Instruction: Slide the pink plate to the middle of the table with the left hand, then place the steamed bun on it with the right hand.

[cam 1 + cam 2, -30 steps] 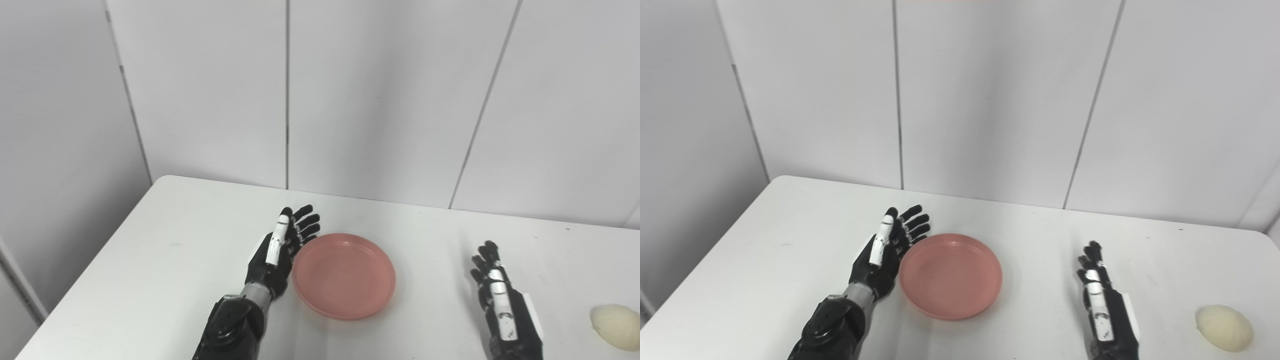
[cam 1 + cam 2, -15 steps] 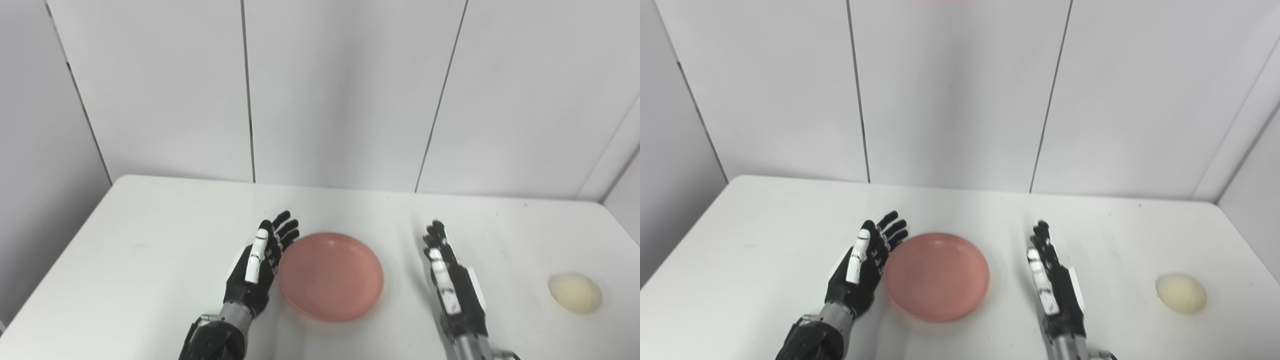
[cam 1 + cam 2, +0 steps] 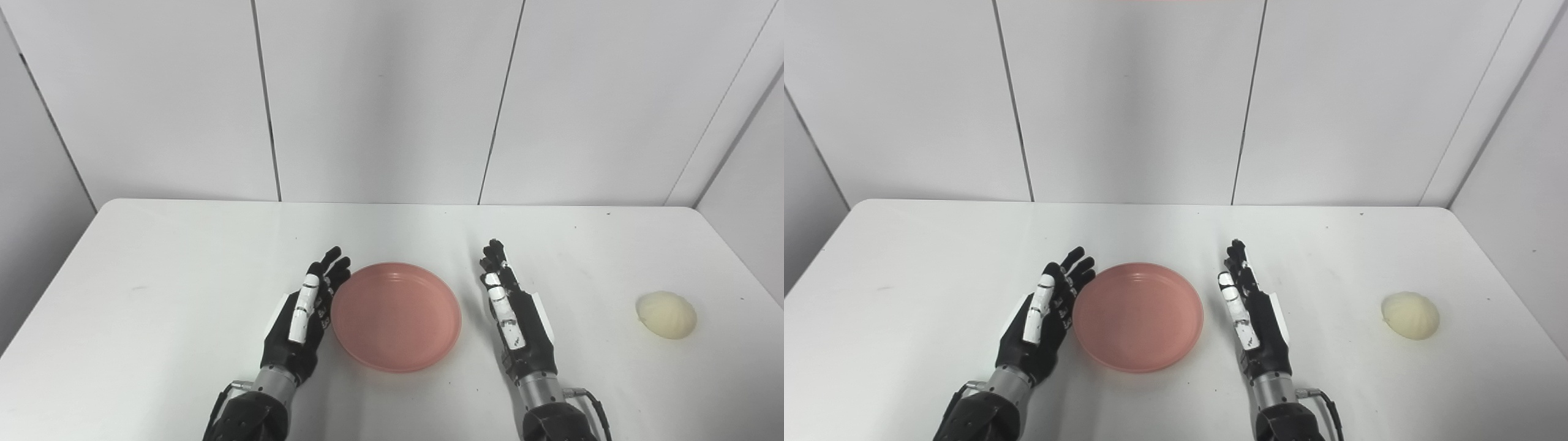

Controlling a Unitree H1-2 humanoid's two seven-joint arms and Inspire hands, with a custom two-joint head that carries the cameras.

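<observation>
1. Pink plate (image 3: 396, 315) lay flat near the middle of the white counter (image 3: 153, 288), its left rim touching or just beside the left hand (image 3: 304, 318).
2. Left hand stood on edge with its fingers straight and apart, palm turned to the plate, and it gripped nothing.
3. Right hand (image 3: 514, 312) also stood on edge, fingers extended and empty, near the plate's right rim but apart from it.
4. Steamed bun (image 3: 666, 314) rested alone toward the right end of the counter, well apart from the plate and from the right hand.
5. Over the last second the whole view had swung, so the camera had moved; against the counter the plate seemed to have moved right, toward the middle, along with the left hand.
6. Right hand showed higher on the counter than a second before, though how much of that was the camera I cannot tell.
7. Judging by this, the slide looked about finished, and the bun step was not yet begun: the right hand would need to reach right and close around the bun.
</observation>
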